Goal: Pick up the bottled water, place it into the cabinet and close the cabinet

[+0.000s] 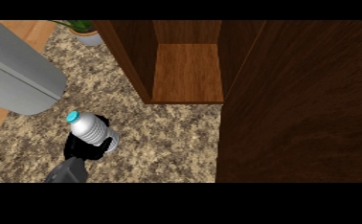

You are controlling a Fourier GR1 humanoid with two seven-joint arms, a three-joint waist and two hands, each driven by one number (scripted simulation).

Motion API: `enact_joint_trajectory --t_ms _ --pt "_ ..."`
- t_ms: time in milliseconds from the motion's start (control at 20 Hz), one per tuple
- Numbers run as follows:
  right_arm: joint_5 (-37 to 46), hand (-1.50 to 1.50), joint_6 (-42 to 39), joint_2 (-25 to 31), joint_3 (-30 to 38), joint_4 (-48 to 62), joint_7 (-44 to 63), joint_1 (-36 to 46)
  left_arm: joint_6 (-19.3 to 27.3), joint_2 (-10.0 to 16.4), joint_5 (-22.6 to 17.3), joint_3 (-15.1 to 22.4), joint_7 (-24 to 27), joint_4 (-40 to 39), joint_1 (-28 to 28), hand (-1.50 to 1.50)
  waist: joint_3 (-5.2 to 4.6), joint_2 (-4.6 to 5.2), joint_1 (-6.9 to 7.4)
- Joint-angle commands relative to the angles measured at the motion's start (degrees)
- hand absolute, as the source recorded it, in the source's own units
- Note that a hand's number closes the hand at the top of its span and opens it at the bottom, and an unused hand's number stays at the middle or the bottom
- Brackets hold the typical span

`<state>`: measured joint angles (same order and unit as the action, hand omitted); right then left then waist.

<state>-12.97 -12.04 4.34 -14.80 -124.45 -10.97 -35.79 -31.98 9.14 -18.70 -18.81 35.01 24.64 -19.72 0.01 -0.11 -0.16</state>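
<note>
Apparently left hand point(79, 149) holds bottled water point(90, 128) — cabinet point(134, 65) open.

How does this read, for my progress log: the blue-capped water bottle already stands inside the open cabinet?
Not right. The head view shows the blue-capped water bottle held in the hand over the counter, outside the open cabinet.

The left hand point(79, 150) enters from the lower edge, fingers curled round the bottled water point(92, 129), whose teal cap points up-left. It sits over the speckled counter point(166, 144). To the right, the wooden cabinet point(187, 74) stands open, with its door point(297, 113) swung outward. A potted plant point(86, 34) stands behind, left of the cabinet.
</note>
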Motion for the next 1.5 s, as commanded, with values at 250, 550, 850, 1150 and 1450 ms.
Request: enact_joint_trajectory --t_ms 250,550,850,1150,1450 --pt "-1.9 -1.5 -1.36 1.3 2.38 3.48 -1.86 2.2 0.18 -2.67 -6.3 2.66 -12.29 19.53 6.67 1.5 0.05 -0.09 0.3" --pt "-3.63 -1.5 0.03 1.47 3.13 1.93 2.32 4.05 9.54 -8.94 -5.79 8.81 -20.72 40.37 13.17 1.5 0.07 -0.13 0.66" --pt "4.02 -1.5 3.53 -2.17 -6.58 -0.42 0.9 0.52 19.8 -9.09 -7.6 16.72 -24.87 50.15 10.97 1.5 0.02 -0.13 0.05" --pt "0.7 -1.5 1.86 -0.58 -3.36 3.48 -0.01 3.11 34.71 -9.13 -8.1 28.29 -22.36 49.01 3.84 1.5 0.0 0.04 -0.42" --pt "4.34 -1.5 4.79 -3.22 -7.72 4.99 0.28 5.72 40.97 -9.14 -6.56 29.93 -25.89 48.43 -3.54 1.5 -0.01 0.12 -0.3"
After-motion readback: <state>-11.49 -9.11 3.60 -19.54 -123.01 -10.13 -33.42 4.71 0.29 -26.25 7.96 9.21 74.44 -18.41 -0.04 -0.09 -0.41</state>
